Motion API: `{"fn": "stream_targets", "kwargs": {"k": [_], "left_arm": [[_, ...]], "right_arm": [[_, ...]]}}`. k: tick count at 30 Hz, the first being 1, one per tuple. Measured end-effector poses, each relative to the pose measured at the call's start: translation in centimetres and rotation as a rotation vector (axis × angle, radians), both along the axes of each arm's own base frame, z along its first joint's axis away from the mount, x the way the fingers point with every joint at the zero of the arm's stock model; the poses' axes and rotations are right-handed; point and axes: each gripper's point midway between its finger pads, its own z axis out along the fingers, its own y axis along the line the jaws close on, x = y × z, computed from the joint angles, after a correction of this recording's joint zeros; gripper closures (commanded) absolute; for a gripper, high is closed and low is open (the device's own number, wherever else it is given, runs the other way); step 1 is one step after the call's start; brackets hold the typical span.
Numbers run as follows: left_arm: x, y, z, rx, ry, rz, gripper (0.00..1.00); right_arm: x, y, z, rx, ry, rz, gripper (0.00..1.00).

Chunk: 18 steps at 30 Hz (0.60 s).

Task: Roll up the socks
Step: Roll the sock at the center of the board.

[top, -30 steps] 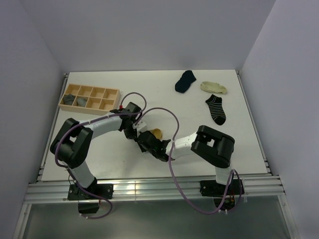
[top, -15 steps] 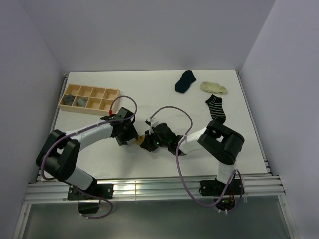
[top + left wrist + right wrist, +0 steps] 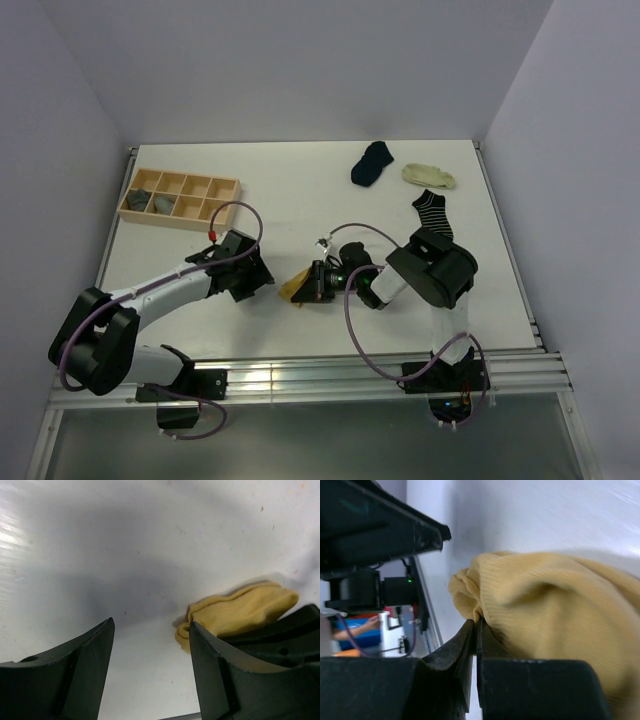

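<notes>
Four loose socks [image 3: 372,163], one wooden tray [image 3: 236,190]

**A:** You're looking at a left arm [image 3: 165,287] that's wearing white shells over its links and black housings at its joints. The right arm [image 3: 385,290] is matching it, with one bulky black joint well behind its wrist.

**B:** You're also seeing a thin purple cable [image 3: 238,208] arching just behind the left gripper [image 3: 266,282], with a small red plug [image 3: 213,233] showing beside the wrist.

**A:** A second purple cable [image 3: 347,322] is trailing behind the right gripper [image 3: 310,283].

**B:** Up close, the left fingers [image 3: 75,672] are showing you matte black, curved wedges. The right fingers [image 3: 540,690] are showing black too, with flat inner faces.
</notes>
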Motion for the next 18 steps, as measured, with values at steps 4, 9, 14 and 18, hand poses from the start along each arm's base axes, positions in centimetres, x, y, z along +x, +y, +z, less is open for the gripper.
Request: {"fn": "stream_targets", "kwargs": {"k": [4, 9, 14, 18], "left_arm": [[-0.8, -1.2, -0.1, -0.03, 0.008, -0.034, 0.34], [-1.1, -2.9, 0.4, -0.073, -0.008, -0.064, 0.34], [-1.1, -3.7, 0.4, -0.092, -0.012, -0.066, 0.35], [-1.4, -4.0, -0.4, -0.084, 0.011, -0.069, 0.36]], "right_arm": [[0.1, -0.8, -0.1, 0.048, 0.087, -0.025, 1.0], [0.3, -1.1, -0.1, 0.054, 0.127, -0.044, 1.0], [0.4, -1.2, -0.1, 0.052, 0.14, -0.051, 1.0], [0.4, -1.2, -0.2, 0.051, 0.146, -0.054, 1.0]]}}
